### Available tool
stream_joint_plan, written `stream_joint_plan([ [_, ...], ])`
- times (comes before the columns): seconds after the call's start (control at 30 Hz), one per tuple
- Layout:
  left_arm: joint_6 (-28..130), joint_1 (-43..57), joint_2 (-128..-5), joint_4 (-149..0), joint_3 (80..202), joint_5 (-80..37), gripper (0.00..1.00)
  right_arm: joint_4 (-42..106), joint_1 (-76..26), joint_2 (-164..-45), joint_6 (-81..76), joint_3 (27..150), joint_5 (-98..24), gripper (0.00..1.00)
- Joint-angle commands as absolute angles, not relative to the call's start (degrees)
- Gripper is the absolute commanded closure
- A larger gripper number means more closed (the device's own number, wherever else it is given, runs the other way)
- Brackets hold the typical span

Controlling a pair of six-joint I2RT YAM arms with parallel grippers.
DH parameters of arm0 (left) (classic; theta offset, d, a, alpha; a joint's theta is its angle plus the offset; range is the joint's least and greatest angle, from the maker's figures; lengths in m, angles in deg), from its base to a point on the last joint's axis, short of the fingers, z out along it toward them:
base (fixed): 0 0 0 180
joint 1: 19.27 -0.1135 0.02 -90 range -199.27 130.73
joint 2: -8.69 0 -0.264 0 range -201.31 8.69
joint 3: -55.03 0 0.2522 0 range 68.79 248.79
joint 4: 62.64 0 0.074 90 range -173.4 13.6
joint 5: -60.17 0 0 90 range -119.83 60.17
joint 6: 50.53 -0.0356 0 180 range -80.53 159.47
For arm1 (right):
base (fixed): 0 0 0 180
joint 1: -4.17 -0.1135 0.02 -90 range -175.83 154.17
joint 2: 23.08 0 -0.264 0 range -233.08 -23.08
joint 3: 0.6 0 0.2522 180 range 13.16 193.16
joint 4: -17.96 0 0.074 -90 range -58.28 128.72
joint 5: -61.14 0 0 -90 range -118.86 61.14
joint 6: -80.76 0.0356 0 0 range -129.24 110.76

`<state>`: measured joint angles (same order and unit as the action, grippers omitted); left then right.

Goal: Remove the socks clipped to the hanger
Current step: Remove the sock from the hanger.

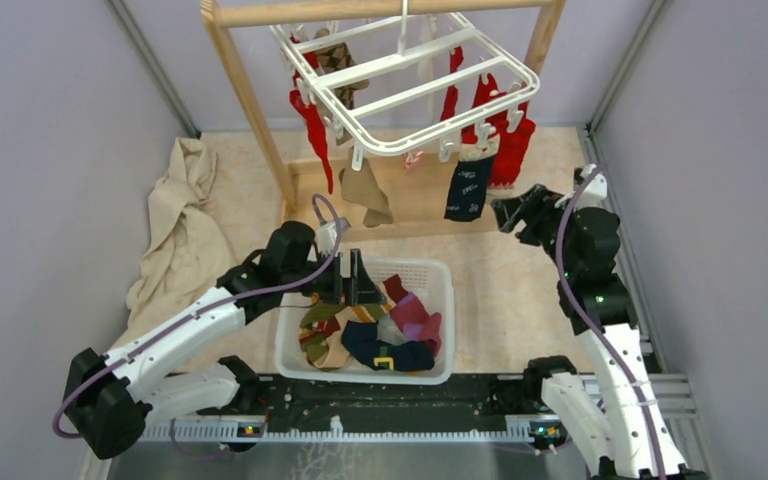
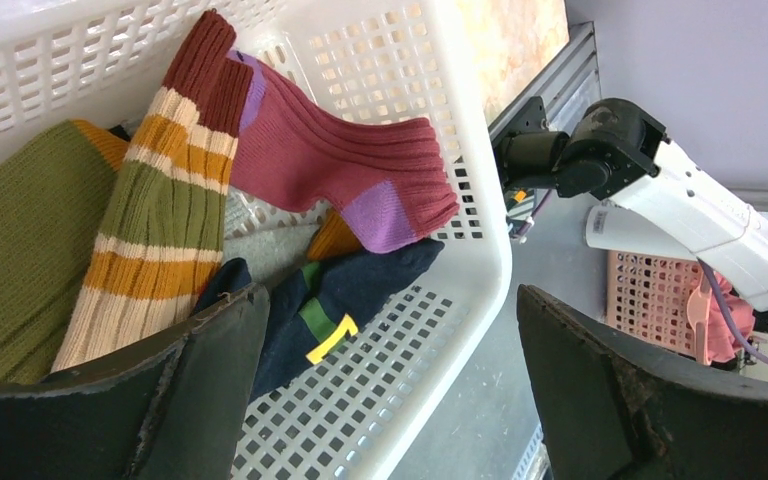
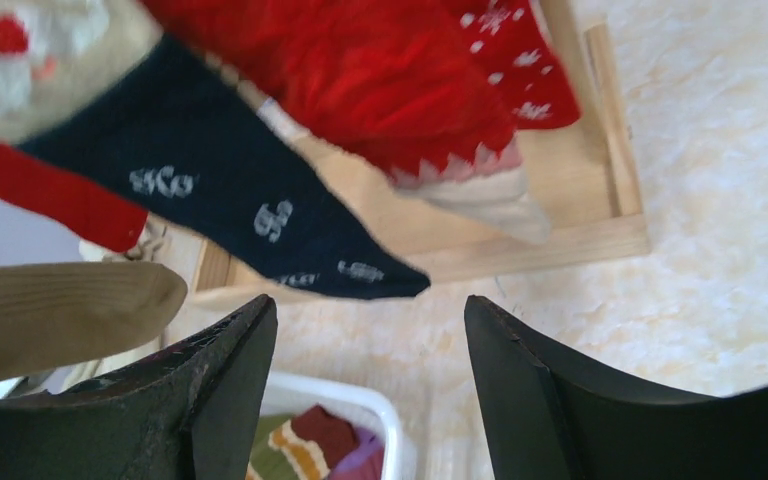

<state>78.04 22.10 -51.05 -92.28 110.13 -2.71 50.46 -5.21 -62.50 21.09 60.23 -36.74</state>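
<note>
Beige surface (image 1: pixel 520 300). Task partway: some socks (image 1: pixel 380 335) in basket (image 1: pixel 447 300); navy sock (image 1: pixel 468 188), tan, red ones clipped on hanger (image 1: pixel 390 150). Left tool (image 1: pixel 360 285) spread, empty, over basket. Right tool (image 1: pixel 513 212) spread, empty, near navy sock.

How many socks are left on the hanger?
6 at least: argyle and red at left, tan and navy in front, two red at right; others may be hidden.

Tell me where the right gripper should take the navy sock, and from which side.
Pinch the navy sock at its free lower end, coming in from its right, where the open right gripper sits. It hangs flat from a clip on the hanger, with red socks crowding behind its upper part.
</note>
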Motion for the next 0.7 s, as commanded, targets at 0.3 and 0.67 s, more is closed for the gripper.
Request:
stream_joint_plan([
  [0.3, 76.34, 22.22, -48.43, -98.46, 113.13, -1.72, 0.01, 25.44, 7.14, -70.34, 24.96, 59.62, -57.11, 0.31],
  [0.67, 76.34, 22.26, -49.54, -99.17, 113.63, -1.28, 0.01, 9.75, 14.7, -79.65, 29.13, 57.1, -67.34, 0.32],
])
